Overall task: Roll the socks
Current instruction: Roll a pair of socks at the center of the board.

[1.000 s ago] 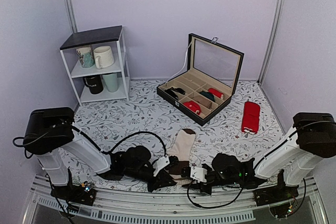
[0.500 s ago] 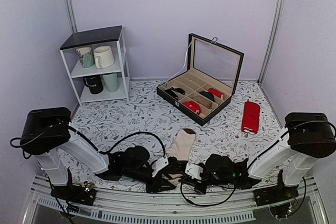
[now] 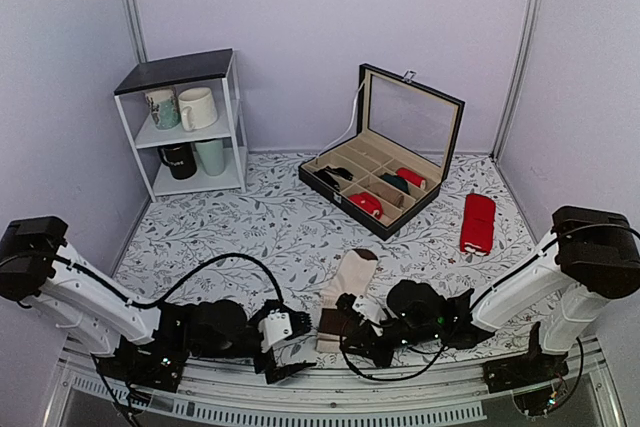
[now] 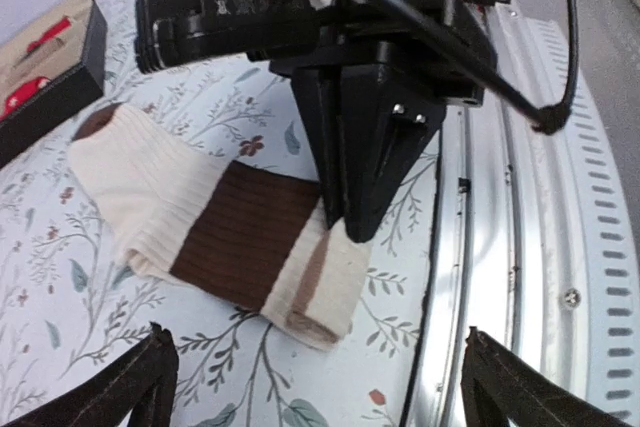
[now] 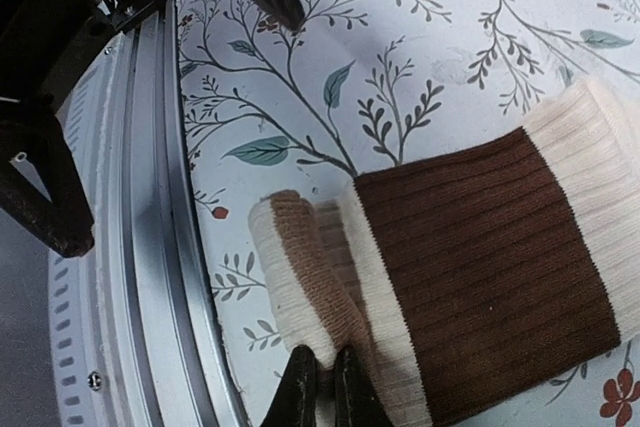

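Observation:
The socks lie lengthwise near the table's front edge, banded cream, tan and dark brown, toe end pointing away. Their near end is folded over into a small first turn. My right gripper is shut on that folded end from the side; the left wrist view shows its black fingertips pinching the fabric. In the overhead view it sits at the socks' near end. My left gripper stands wide open just left of the socks, holding nothing, and is seen from above beside the rail.
The metal rail runs close under the folded end. An open glass-lid box with small rolled bundles stands at the back, a plain red pair lies to its right, and a white shelf with mugs is at back left.
The left gripper has opened, let go of the socks and drawn back to the left, rising a little. The right gripper has shut on the folded end.

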`<state>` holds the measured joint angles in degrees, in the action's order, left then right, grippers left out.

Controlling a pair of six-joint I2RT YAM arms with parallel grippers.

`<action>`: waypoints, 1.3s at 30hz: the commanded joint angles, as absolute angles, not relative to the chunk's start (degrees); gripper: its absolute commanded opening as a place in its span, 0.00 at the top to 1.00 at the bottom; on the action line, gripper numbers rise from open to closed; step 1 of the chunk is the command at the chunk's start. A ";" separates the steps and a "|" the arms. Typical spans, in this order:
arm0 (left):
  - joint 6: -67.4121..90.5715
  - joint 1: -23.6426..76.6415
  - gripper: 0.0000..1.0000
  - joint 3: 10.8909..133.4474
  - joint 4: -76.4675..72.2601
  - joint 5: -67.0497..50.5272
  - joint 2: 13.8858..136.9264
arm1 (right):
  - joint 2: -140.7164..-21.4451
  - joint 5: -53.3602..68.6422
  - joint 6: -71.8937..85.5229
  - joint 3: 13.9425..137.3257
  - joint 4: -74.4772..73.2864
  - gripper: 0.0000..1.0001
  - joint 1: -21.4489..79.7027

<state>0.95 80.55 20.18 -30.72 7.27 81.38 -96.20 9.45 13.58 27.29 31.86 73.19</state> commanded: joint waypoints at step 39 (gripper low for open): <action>-9.39 83.43 0.54 22.42 -42.12 7.80 95.80 | -101.59 23.03 25.26 28.39 13.61 1.00 68.91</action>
<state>-9.76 83.83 22.20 -40.71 7.40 95.33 -97.67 23.18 24.86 30.70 25.10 68.55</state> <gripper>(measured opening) 0.483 0.043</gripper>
